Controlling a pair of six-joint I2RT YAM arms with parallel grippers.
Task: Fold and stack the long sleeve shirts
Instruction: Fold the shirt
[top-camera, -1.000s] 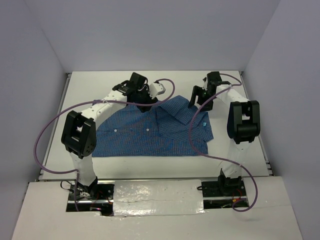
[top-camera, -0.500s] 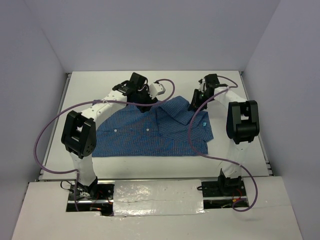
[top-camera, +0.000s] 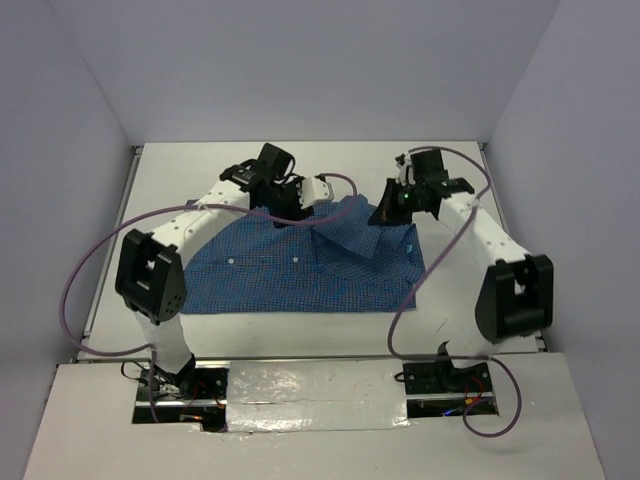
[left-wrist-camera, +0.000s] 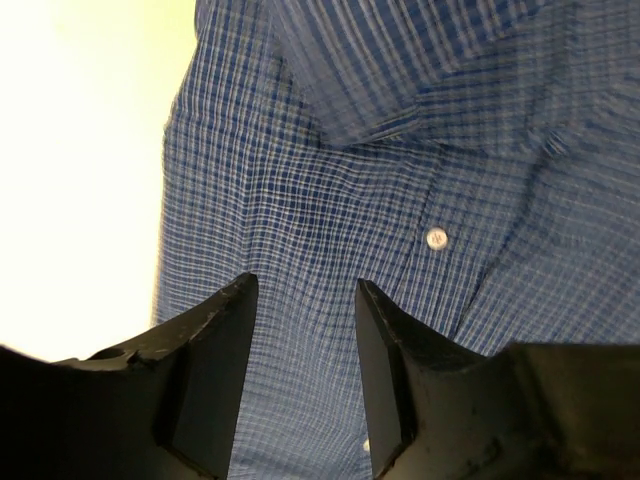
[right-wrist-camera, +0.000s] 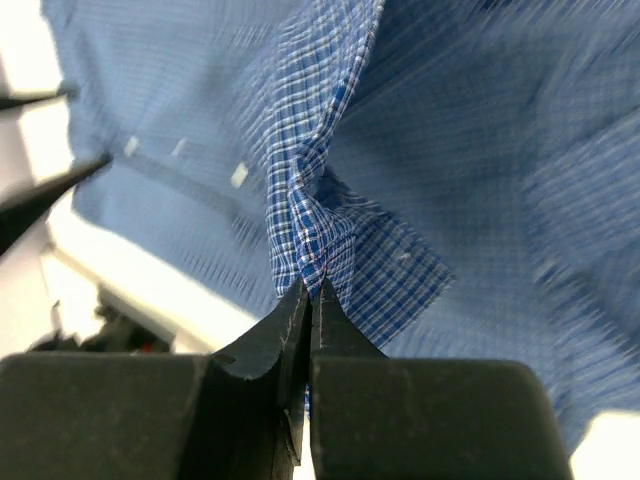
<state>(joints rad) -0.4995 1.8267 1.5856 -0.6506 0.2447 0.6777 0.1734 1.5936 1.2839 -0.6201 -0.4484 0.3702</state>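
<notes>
The long sleeve shirt (top-camera: 300, 270), blue and finely checked, lies spread across the middle of the white table, its far right part pulled up into a ridge. My right gripper (top-camera: 386, 212) is at that far right edge. In the right wrist view it (right-wrist-camera: 312, 285) is shut on a pinched fold of the shirt (right-wrist-camera: 470, 150). My left gripper (top-camera: 288, 207) hovers over the shirt's far left part. Seen from the left wrist, it (left-wrist-camera: 305, 295) stands open above the checked cloth (left-wrist-camera: 330, 180), and a white button (left-wrist-camera: 435, 238) shows to the right of its fingers.
The white table (top-camera: 180, 170) is boxed in by pale walls at the back and on both sides. Purple cables (top-camera: 85, 270) loop off both arms. The right arm's black elbow (top-camera: 515, 295) sticks out near the table's right edge.
The right gripper has closed on the shirt's far right edge and drawn the cloth up. Its elbow has swung out to the right and toward the near edge. The left arm shifted slightly left.
</notes>
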